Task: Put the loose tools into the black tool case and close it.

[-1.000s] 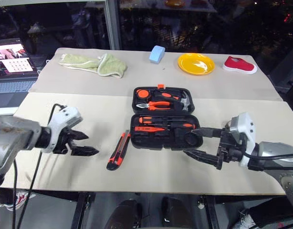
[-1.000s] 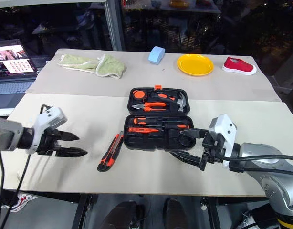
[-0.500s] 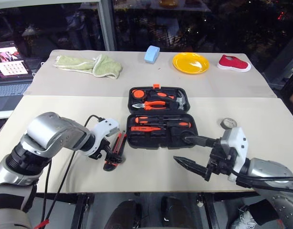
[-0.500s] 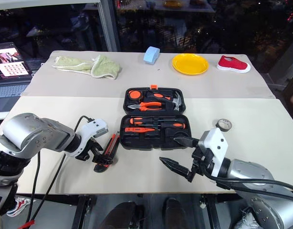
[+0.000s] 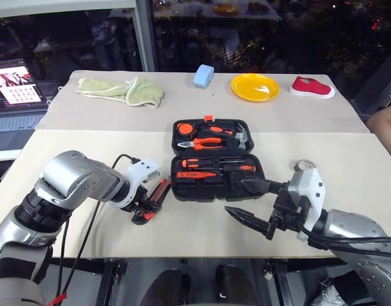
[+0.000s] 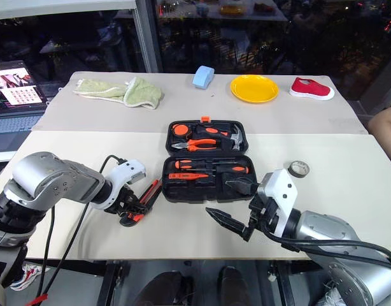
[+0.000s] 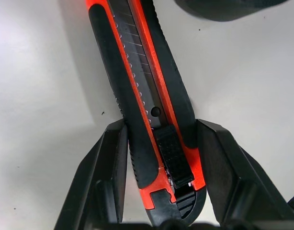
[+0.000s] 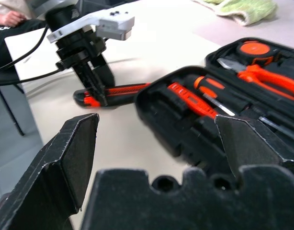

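The black tool case [image 5: 175, 171] lies open in the middle of the table. Two black-and-orange screwdrivers [image 5: 218, 167] and a slim orange tester [image 5: 197, 174] rest in its near half. Left of the case, my left gripper [image 5: 144, 207] is shut on the orange-and-black utility knife [image 7: 152, 96], one finger [image 7: 111, 163] pressed on each side near its rear end. I cannot tell whether the knife is off the table. My right gripper [image 5: 237, 196] stands open at the case's near right corner, holding nothing. The grey tape roll [image 6: 298, 168] lies right of the case.
Pliers [image 5: 208, 141], a hammer and an orange disc sit in the case's far half. At the back are a green cloth [image 5: 125, 89], a blue block [image 5: 204, 74], a yellow plate [image 5: 254, 87] and a red shoe [image 5: 312, 87]. A laptop [image 5: 14, 83] stands far left. A person's arm [image 5: 383, 124] shows at the right edge.
My left gripper came in from the left to the utility knife and shut on it. The right gripper stayed open near the case. The camera view shifted.
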Available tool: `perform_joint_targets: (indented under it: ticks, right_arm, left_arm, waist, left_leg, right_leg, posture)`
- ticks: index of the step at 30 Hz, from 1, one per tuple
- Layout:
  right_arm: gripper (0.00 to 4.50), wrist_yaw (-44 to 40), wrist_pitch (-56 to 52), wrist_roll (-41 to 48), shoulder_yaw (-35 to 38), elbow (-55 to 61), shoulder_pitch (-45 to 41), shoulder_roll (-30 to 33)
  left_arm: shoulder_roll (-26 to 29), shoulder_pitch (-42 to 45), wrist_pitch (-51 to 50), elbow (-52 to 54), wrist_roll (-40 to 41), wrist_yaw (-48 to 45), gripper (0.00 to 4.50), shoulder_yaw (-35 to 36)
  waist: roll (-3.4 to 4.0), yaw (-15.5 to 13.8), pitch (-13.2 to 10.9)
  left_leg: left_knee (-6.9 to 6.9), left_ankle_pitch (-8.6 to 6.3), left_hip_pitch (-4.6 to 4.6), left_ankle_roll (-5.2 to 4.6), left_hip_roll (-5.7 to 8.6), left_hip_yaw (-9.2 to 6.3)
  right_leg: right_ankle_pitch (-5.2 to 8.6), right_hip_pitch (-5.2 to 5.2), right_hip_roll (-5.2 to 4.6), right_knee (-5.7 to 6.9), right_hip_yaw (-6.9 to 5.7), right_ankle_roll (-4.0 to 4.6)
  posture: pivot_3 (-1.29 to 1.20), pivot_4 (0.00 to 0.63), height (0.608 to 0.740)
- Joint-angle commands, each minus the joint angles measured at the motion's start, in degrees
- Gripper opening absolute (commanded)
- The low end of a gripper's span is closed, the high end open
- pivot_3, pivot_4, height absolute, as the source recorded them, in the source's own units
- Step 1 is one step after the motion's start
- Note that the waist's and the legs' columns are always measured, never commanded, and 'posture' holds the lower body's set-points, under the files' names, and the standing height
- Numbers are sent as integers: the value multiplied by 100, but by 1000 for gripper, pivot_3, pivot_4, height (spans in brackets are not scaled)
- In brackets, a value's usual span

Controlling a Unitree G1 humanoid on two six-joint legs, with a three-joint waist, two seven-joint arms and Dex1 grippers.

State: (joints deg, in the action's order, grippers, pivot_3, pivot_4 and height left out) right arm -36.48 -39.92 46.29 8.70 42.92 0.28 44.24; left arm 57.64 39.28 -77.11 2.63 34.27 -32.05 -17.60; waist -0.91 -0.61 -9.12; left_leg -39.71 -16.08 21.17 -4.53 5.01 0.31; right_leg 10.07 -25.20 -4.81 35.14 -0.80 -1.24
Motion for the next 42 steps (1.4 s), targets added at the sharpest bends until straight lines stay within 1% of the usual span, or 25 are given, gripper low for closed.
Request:
perform_joint_targets:
  ticks: [1,2,3,6,8,9,12,14,16,19,22,24,26,32,39,42]
  right_arm:
    - [4500,-102,76,92,196,81,-104,80]
    - [4500,-120,71,82,199,80,-96,91]
    - [4500,-144,67,79,218,74,-82,103]
    - [4500,-197,24,74,337,75,-2,191]
    - [4500,-197,19,63,407,81,61,239]
    - [4500,-167,16,61,435,83,86,241]
    - [4500,-101,7,72,505,135,173,231]
    - [4500,-56,-3,65,580,200,274,236]
    - [4500,13,-13,61,652,261,373,238]
    - [4500,146,-39,97,820,403,583,225]
    - [4500,242,-55,175,1005,567,812,202]
    - [4500,316,-61,211,1101,648,916,189]
    - [4500,389,-48,247,1146,672,968,159]
    - [4500,458,-25,274,1060,590,852,166]
    - [4500,492,2,253,968,564,792,137]
    - [4500,509,0,247,929,558,754,116]
  left_arm:
    - [142,534,1851,-105,-810,-1247,1702,-395]
    - [141,661,2125,-201,-969,-1538,1702,-508]
    - [131,834,2491,-300,-1145,-1923,1702,-650]
    - [-313,1696,3456,-748,-1410,-3259,1702,-1005]
    - [-684,2075,3831,-1062,-1610,-3686,1702,-1135]
    - [-885,2226,4034,-1184,-1693,-3863,1702,-1174]
    - [-1438,2619,4201,-1332,-1852,-4450,1702,-1385]
    - [-1779,2818,4138,-1283,-2050,-4776,1702,-1725]
    - [-1988,2867,4175,-1232,-2279,-5021,1702,-2004]
    - [-2292,2798,4160,-1193,-2603,-5121,1702,-2326]
    - [-2443,2740,4161,-1214,-2930,-5213,1702,-2606]
    - [-2494,2698,4444,-1321,-3169,-5218,1702,-2701]
    - [-2543,2670,4717,-1467,-3317,-5220,1702,-2692]
    - [-2832,2735,5394,-2213,-3773,-5266,1702,-2673]
    - [-2923,2629,5656,-2387,-3930,-5523,1702,-2554]
    - [-3010,2605,5663,-2520,-4022,-5447,1702,-2493]
  waist:
    - [-13,-53,-8]
    - [-16,-96,-9]
    - [-17,-130,-10]
    - [-20,-204,-9]
    - [-21,-246,-8]
    - [-21,-244,-8]
    - [-23,-173,-9]
    - [-24,-152,-10]
    - [-24,-137,-11]
    - [-26,-106,-13]
    - [-28,-101,-15]
    - [-28,-101,-15]
    - [-28,-92,-15]
    - [-27,-122,-14]
    - [-27,-136,-14]
    - [-27,-136,-14]
  left_leg:
    - [-2,-2,7,-3,1,0]
    - [-6,-4,15,-7,5,-2]
    - [-15,-2,26,-4,12,-1]
    - [-35,-15,72,-25,32,1]
    - [-59,-22,133,-45,42,-1]
    - [-73,1,157,-87,47,-2]
    - [-76,6,171,-98,51,-2]
    - [-73,6,178,-99,53,-4]
    - [-71,7,177,-98,52,-6]
    - [-73,11,169,-91,49,-3]
    - [-74,10,169,-92,44,-3]
    - [-78,11,164,-92,42,-4]
    - [-93,0,165,-117,38,-4]
    - [-126,-5,167,-130,37,-2]
    - [-122,-10,169,-136,37,2]
    - [-125,-11,168,-138,37,3]
  right_leg:
    - [-3,-2,-1,-6,0,6]
    - [-12,-1,-5,-12,-3,21]
    - [-40,-6,-12,-17,-6,67]
    - [-42,-31,-27,-26,-11,64]
    - [-48,-96,-33,-24,-19,53]
    - [-50,-107,-31,-19,-29,49]
    - [-52,-109,-26,-21,-60,44]
    - [-51,-110,-22,-26,-83,43]
    - [-49,-108,-23,-26,-84,42]
    - [-42,-106,-32,-33,-44,48]
    - [-40,-107,-32,-21,-25,50]
    - [-40,-102,-32,-14,-18,50]
    - [-40,-100,-29,-10,-17,50]
    - [-45,-94,-28,-5,-19,42]
    - [-46,-101,-26,-6,-18,41]
    - [-46,-98,-27,-7,-17,41]
  posture:
    - [0,150,732]
    - [0,150,732]
    - [0,150,732]
    - [0,150,732]
    - [0,150,732]
    - [0,150,732]
    - [0,150,732]
    - [0,150,732]
    - [0,150,732]
    - [0,150,732]
    - [0,150,732]
    - [0,150,732]
    - [0,150,732]
    - [0,150,732]
    - [0,150,732]
    - [0,150,732]
